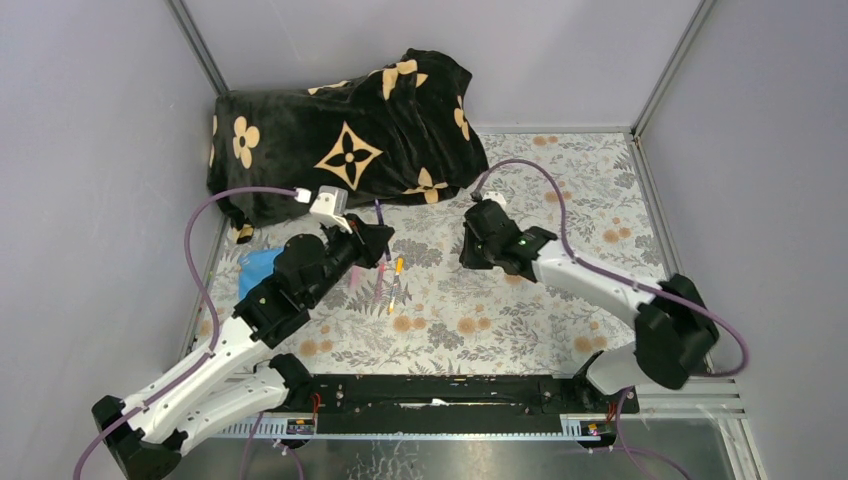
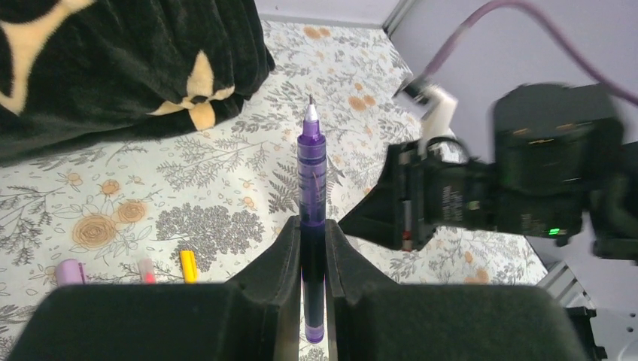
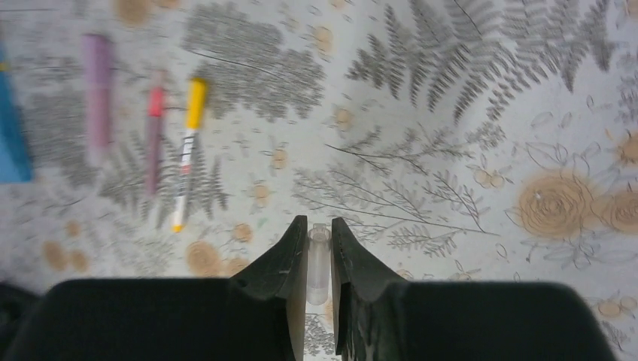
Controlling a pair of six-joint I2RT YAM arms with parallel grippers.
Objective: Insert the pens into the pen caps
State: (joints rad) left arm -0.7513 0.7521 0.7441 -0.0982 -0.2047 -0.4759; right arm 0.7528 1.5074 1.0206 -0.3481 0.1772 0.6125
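Pens (image 3: 187, 150), three lying; left claw (image 2: 311, 226) pinching purple pen (image 2: 311, 162), right claw (image 3: 319, 222) pinching one clear cap (image 3: 319, 263)

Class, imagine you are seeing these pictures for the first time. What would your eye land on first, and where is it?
First comes the black blanket with tan flower motifs, heaped at the far left of the floral table cover. Next is the purple pen, gripped in the left claw with its tip pointing away from the wrist. Opposite it, the right claw pinches a small clear cap.
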